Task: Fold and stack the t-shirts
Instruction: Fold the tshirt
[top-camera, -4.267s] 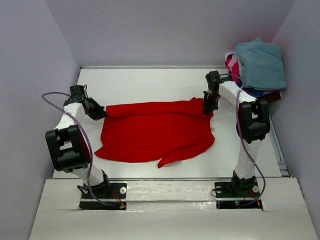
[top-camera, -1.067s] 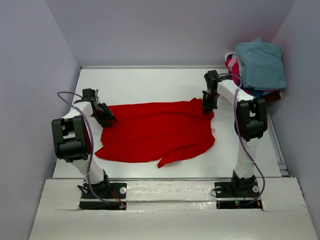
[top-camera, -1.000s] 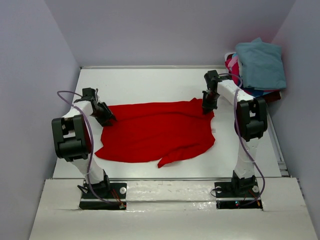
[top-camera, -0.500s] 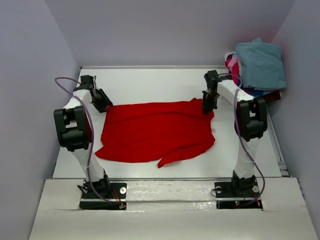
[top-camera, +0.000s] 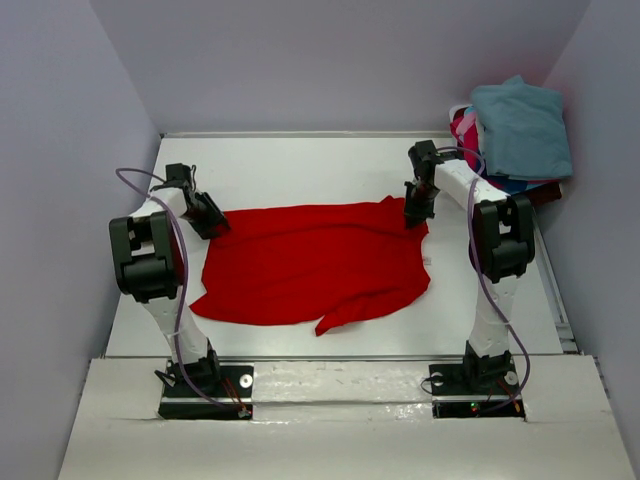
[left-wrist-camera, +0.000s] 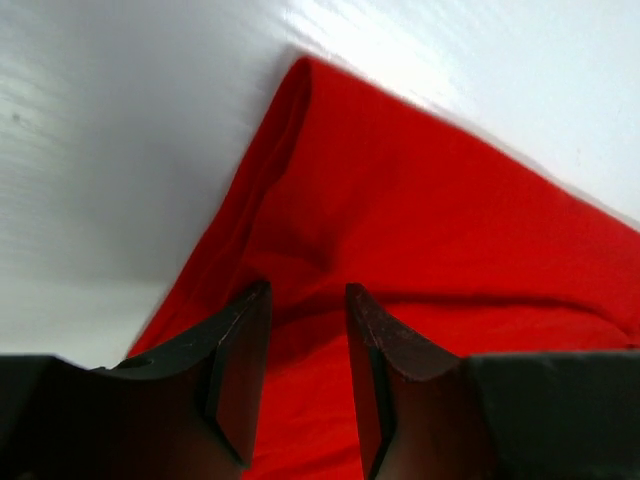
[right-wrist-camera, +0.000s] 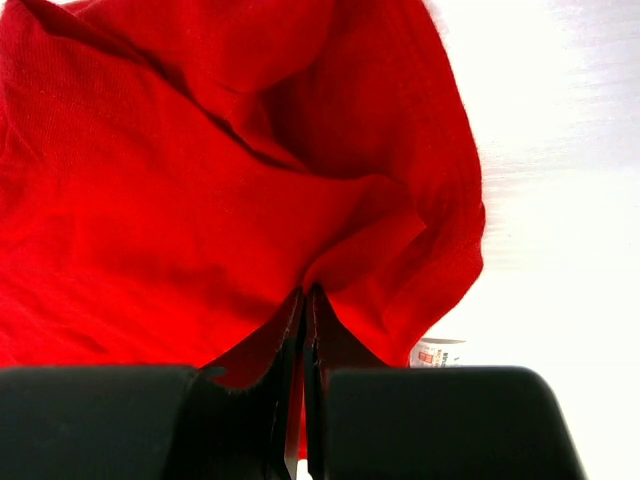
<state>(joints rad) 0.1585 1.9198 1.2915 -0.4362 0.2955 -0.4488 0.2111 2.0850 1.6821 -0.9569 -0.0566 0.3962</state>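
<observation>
You have the left gripper (left-wrist-camera: 307, 293) low over the red t-shirt (left-wrist-camera: 430, 250), jaws parted, with only red cloth showing in the gap. Ahead of the fingertips the shirt narrows to a corner, with a rolled ridge along one edge. Bare white tabletop (left-wrist-camera: 110, 150) borders both edges.

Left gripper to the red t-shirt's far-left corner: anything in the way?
Nothing visible. The left gripper hangs open right over that corner of the red t-shirt, with only red cloth showing through the gap between its fingers. The right gripper is shut on the far-right corner.
</observation>
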